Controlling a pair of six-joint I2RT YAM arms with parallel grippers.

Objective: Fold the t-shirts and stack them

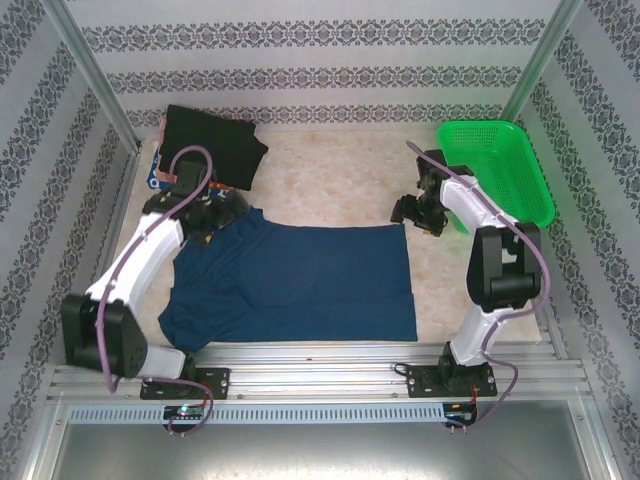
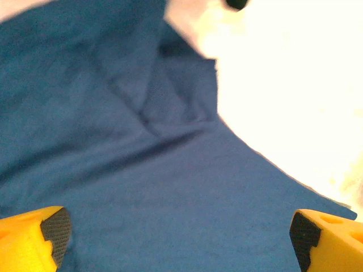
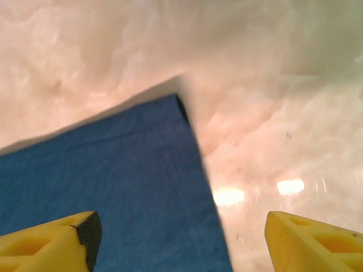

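Our left end effector (image 2: 180,233) and right end effector (image 3: 181,226) gape wide, holding nothing, above one navy t-shirt (image 1: 300,275); we count one black t-shirt (image 1: 210,145), one green basket (image 1: 495,165).

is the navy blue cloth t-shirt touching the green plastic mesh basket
Apart. The top external view shows the navy blue cloth t-shirt ending well left of the green plastic mesh basket, with bare marbled table between them.

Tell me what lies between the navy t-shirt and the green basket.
Bare table and the open right gripper, near the navy t-shirt, in the top view.
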